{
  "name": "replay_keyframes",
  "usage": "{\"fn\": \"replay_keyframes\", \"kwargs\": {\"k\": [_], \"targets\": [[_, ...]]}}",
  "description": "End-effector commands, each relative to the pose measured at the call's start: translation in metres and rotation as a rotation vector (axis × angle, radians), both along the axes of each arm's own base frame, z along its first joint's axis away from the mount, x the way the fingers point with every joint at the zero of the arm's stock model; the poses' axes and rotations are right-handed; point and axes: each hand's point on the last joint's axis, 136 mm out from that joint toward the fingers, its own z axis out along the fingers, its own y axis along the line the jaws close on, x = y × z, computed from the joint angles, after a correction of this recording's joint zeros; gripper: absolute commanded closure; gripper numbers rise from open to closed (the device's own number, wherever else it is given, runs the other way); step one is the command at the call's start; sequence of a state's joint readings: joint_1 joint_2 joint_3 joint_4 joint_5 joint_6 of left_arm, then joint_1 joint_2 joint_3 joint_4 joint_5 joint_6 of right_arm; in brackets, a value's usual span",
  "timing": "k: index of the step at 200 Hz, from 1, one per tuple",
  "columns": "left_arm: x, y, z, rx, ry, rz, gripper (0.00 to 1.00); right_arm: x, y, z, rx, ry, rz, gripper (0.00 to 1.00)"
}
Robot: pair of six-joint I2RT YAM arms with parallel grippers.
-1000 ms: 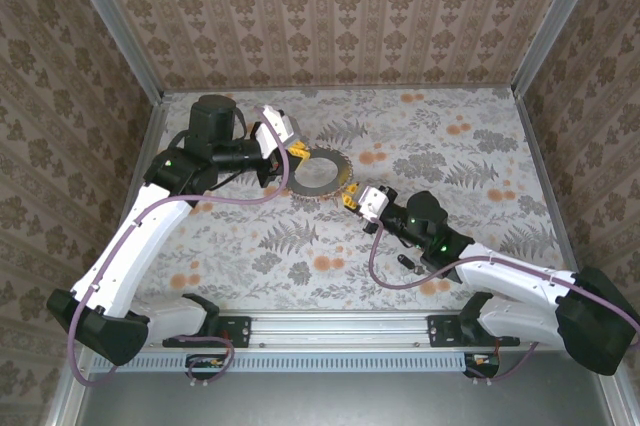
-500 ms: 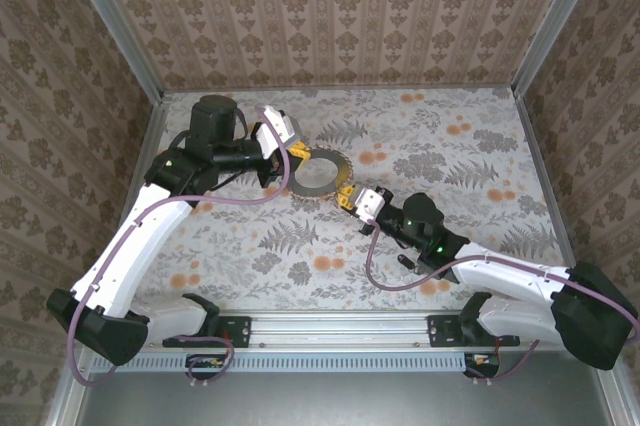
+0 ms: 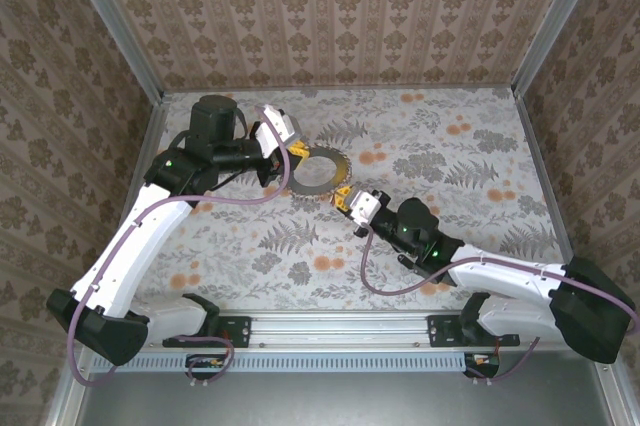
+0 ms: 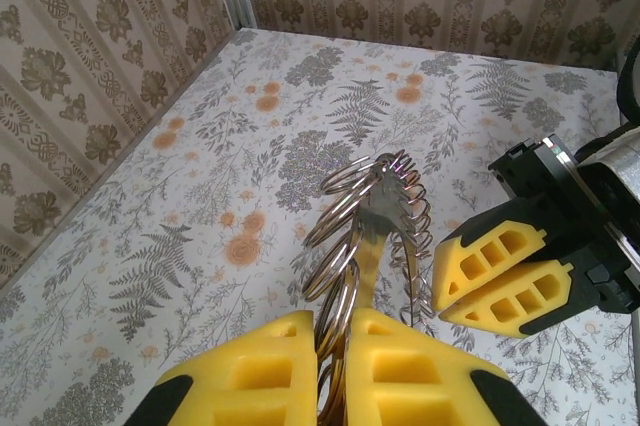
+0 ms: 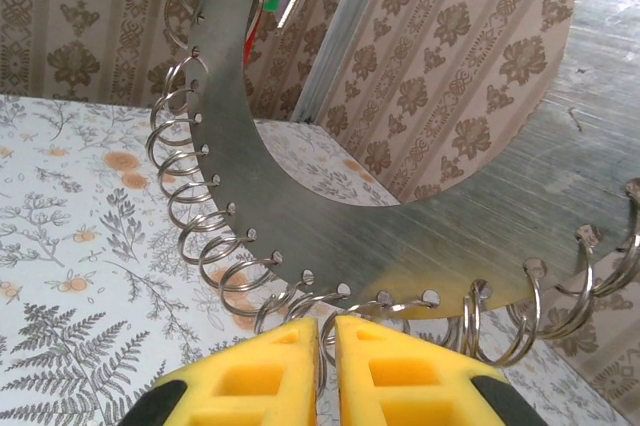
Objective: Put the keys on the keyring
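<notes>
keyring [image 3: 308, 186] upper centre of the top view over the floral table [image 3: 450, 146], left gripper [image 3: 293, 154] clamped shut on its upper-left rim, right gripper [image 3: 345, 198] at its lower-right rim, fingers nearly together, not yet closed on one small wire loop [image 5: 325, 331]

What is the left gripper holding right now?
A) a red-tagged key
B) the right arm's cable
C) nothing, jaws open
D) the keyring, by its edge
D: in the left wrist view the left gripper is closed on the keyring, whose rim and wire loops rise edge-on from between its yellow fingers.
</notes>
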State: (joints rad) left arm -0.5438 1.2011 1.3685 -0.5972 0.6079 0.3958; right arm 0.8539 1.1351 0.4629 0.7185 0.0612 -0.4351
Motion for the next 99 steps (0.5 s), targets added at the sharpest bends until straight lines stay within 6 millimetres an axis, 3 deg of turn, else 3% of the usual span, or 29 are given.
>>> {"fn": "replay_keyframes", "kwargs": {"k": [1, 61, 99], "targets": [[-0.006, 0.0, 0.032, -0.063, -0.071, -0.003, 1.0, 0.008, -0.007, 0.01, 0.043, -0.032, -0.068, 0.85], [-0.009, 0.001, 0.034, -0.066, -0.072, -0.007, 1.0, 0.013, -0.009, 0.01, 0.007, -0.064, -0.098, 0.84], [-0.008, 0.001, 0.034, -0.064, -0.077, -0.006, 1.0, 0.003, -0.014, 0.005, -0.02, -0.051, -0.064, 0.83]]}}
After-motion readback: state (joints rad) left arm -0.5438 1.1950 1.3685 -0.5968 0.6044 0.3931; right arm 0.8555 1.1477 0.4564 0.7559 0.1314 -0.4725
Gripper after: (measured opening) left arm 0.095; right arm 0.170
